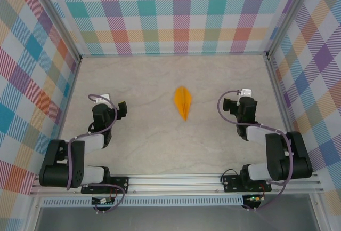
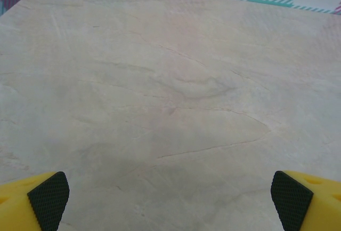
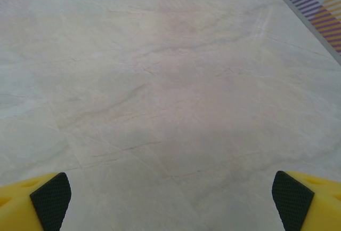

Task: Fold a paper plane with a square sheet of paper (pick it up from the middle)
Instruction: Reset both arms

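Note:
The square sheet of paper lies folded into a slim orange-yellow paper plane (image 1: 183, 102), flat on the middle of the table with its point toward the near edge. My left gripper (image 1: 121, 108) (image 2: 170, 204) hovers well to the plane's left, open, with bare table between its yellow fingers (image 2: 49, 199). To the plane's right, about equally far off, my right gripper (image 1: 228, 105) (image 3: 170, 204) is also open and holds nothing, its black pads (image 3: 292, 199) wide apart. Neither gripper touches the plane.
The marble-look table (image 1: 160, 151) is fenced by plaid walls (image 1: 181, 12) at the back and on both sides. An aluminium rail (image 1: 176, 183) with the arm bases runs along the near edge.

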Robot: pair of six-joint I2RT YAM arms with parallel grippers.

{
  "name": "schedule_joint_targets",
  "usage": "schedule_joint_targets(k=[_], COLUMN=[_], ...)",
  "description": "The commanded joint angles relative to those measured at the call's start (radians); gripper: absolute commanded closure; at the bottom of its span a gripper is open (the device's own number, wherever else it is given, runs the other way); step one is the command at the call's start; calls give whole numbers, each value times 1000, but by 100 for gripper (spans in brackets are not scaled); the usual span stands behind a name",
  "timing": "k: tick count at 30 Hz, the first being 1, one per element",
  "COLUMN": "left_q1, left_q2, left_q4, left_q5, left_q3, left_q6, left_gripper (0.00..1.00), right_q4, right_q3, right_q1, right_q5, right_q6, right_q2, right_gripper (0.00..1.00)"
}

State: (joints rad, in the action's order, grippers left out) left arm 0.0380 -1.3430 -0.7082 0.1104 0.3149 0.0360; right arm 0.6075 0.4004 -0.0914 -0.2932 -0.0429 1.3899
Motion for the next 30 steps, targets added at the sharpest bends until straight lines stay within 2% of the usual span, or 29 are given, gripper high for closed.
schedule_joint_targets(k=[1,6,10,17,21,30], left_q1=[-19,-20,-21,11,17,17], left_q2=[-65,-160,-217,-221,-223,-226], left_q4=[-182,-228,-234,-137,-91,-84], left_q5=[-83,-95,-74,-4,-70,-70], left_q3=[-8,10,33,86,111,116], left_q6=[-26,-26,-19,-32,-68,-70], left_gripper=[0,0,0,0,0,0], right_q4=[189,284,255,227,228,227], right_q3=[-20,-29,-17,-3,-4,-2], right_q1=[29,55,64,62,64,62], right_q5=[110,174,180,174,174,174], right_q6=[20,14,5,3,3,3], right_q2=[49,135,134,135,134,135], right_gripper=[0,0,0,0,0,0])
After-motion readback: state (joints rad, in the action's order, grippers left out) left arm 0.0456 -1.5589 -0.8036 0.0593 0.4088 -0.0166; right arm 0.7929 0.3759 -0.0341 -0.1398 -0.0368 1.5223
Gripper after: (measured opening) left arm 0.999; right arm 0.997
